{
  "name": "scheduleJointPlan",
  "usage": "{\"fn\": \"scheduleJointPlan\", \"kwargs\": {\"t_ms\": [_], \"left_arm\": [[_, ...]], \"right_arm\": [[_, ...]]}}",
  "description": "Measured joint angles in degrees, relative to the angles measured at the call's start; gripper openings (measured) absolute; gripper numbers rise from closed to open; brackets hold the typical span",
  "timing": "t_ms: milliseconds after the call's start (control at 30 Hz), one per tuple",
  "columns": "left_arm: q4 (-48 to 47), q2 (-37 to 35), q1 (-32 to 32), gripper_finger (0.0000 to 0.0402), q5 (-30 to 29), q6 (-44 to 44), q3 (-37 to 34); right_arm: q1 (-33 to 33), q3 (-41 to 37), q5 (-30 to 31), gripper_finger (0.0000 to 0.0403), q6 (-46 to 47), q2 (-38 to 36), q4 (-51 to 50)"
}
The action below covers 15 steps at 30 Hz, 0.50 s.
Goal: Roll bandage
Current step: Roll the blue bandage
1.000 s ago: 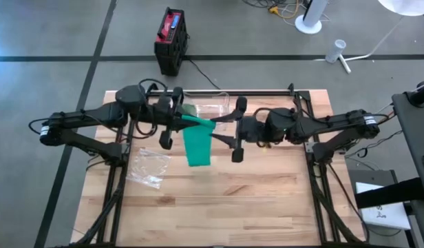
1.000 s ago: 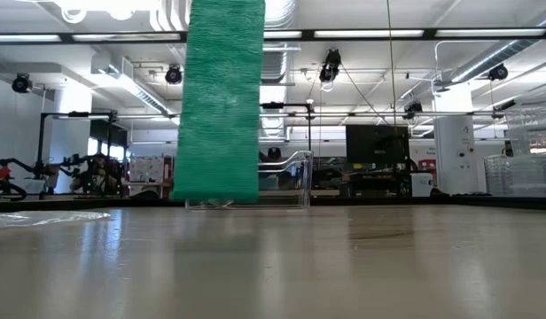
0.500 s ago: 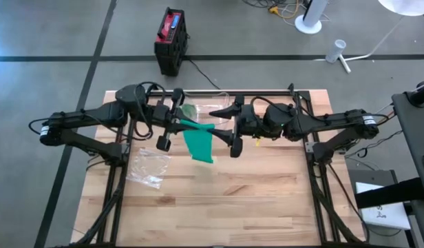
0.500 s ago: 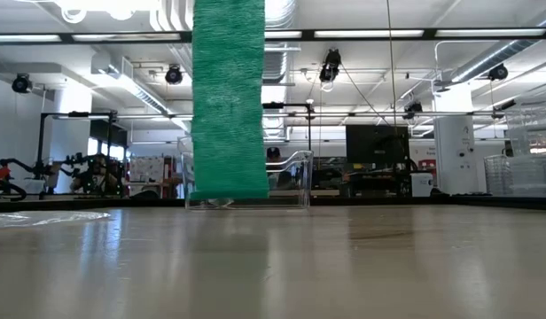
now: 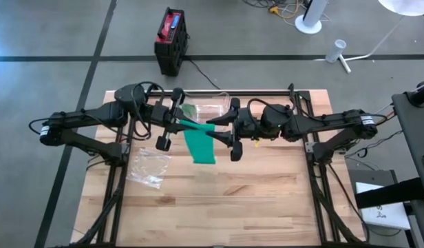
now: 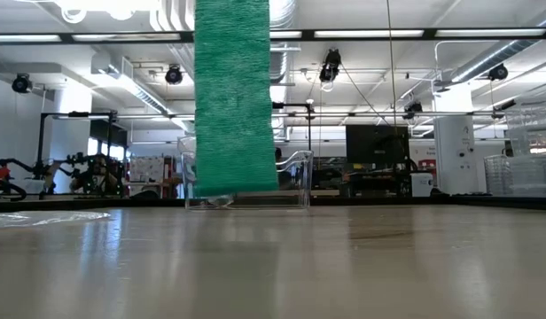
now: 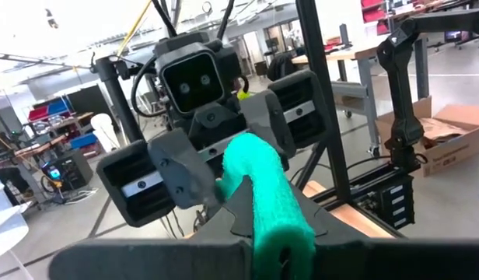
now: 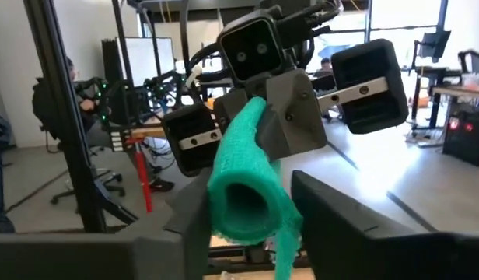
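A green bandage is partly rolled into a tube (image 5: 197,125) that spans the gap between my two grippers above the table's far middle. Its loose tail (image 5: 200,147) hangs flat below the tube; in the low view the tail (image 6: 233,97) reaches down to just above the tabletop. My left gripper (image 5: 176,121) is shut on the tube's left end. My right gripper (image 5: 217,128) is closing on its right end. The tube shows in the left wrist view (image 7: 263,187) and, hollow end on, in the right wrist view (image 8: 243,198). My left gripper has the tube's left end (image 7: 282,245) between its two fingers, coming level from the table's left, along the tube. Its own fingers hide the place of contact. The tube is lifted clear and roughly level. My right gripper has the tube's open right end (image 8: 224,210) between its two fingers, one on each side. It comes level from the table's right, along the tube. The tail hangs slack below.
A clear plastic box (image 5: 210,106) stands at the table's far edge behind the grippers, and shows in the low view (image 6: 286,182). A crumpled clear plastic bag (image 5: 149,167) lies on the left part of the table. The near half of the wooden table (image 5: 267,207) is bare.
My right gripper has stayed in nearly the same place. The hanging tail has swung a little toward the table's right and now hangs slightly slanted.
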Motion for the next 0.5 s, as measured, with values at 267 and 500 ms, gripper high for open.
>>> {"fn": "scheduleJointPlan", "kwargs": {"t_ms": [267, 500], "left_arm": [[2.04, 0.00, -0.01, 0.0020, -1.38, -4.06, 0.00], [2.44, -0.06, -0.02, 0.0118, -3.30, -8.84, 0.00]], "right_arm": [[0.31, 0.00, 0.74, 0.0012, -8.14, 0.00, 1.47], [2.40, -2.45, 8.85, 0.0006, -16.81, -0.04, 6.35]]}}
